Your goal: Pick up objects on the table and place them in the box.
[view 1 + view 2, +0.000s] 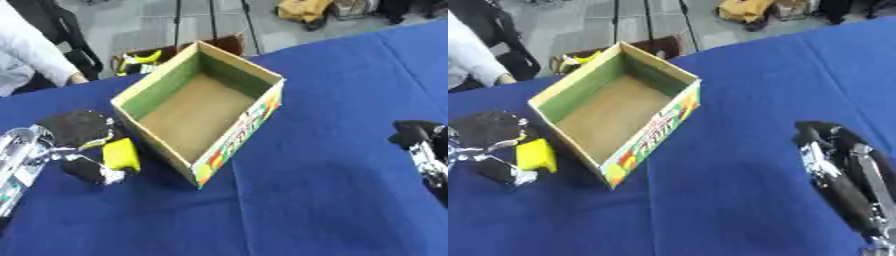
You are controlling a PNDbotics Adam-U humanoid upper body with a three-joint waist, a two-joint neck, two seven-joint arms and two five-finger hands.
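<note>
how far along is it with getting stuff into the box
Nothing looks done yet: the box shows only its bare brown floor. In hand: the left hand has its fingers curled round a yellow block just left of the box, above the blue table. Left: carrying that block over the wall and dropping it in. The right hand sits idle at the right edge.

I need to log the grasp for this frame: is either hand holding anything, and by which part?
The left hand has its fingers around the small yellow block, gripping its left side. The right hand holds nothing.
</note>
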